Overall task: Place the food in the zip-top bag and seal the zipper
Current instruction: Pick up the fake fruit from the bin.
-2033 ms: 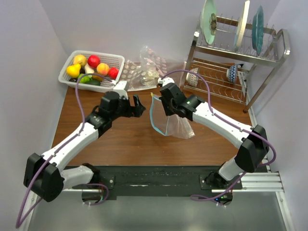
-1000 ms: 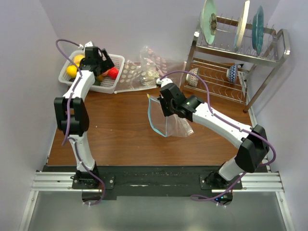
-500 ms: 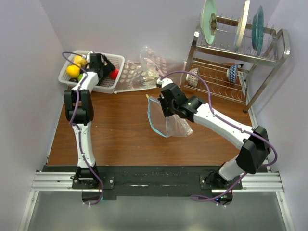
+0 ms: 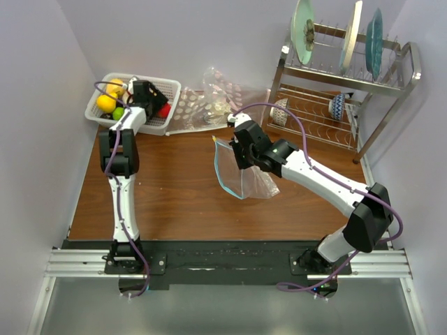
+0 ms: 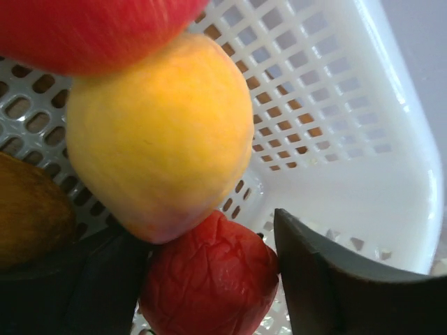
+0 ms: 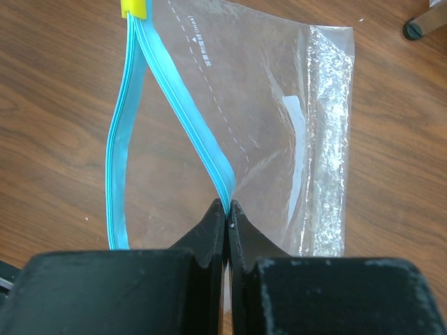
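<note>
Pinching the bag (image 6: 279, 139) by its blue zipper (image 6: 114, 181) with clenched right fingers (image 6: 209, 234), propping the mouth open for loading. Straddling a red fruit (image 5: 209, 279) in the basket (image 5: 335, 139) with released left fingers (image 5: 314, 279).

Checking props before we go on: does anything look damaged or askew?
The red fruit in the basket, between the fingers of the left gripper, looks wrinkled and dented; the yellow-orange fruit above it is smooth.
</note>
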Controlling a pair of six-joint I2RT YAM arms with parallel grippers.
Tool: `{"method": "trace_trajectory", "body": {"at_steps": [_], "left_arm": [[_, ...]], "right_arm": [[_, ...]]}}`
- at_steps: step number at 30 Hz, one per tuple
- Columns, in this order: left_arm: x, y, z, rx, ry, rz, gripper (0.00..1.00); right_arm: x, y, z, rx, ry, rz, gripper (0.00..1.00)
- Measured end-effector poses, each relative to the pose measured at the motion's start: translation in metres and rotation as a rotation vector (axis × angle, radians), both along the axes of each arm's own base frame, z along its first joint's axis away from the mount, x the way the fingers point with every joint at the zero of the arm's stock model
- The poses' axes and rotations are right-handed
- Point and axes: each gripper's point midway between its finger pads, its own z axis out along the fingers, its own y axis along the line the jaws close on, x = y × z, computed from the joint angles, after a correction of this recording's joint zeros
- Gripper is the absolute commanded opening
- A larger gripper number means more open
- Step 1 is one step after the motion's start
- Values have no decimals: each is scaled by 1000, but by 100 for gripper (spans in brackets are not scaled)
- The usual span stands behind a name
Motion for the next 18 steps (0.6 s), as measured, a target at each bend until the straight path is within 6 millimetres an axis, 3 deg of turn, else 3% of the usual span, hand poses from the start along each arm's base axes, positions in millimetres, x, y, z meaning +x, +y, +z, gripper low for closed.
{"method": "trace_trajectory", "body": {"at_steps": [1,4,12,14,18], "left_arm": [[1,-1,2,-6,-8,-2,54],[2,-4,3,-16,-14,-12,49],[-4,-8,10,-11,-21,-51,47],[-11,-10,21,-10,-28,-69,47],[-21,-16,62,-3,-78,-116,46]], "right_arm": [[0,0,0,0,0,0,0],[0,0,0,0,0,0,0],[0,0,0,-1,0,0,0],[0,0,-1,-2,2,0,0],[1,1,0,-1,-1,0,0]]}}
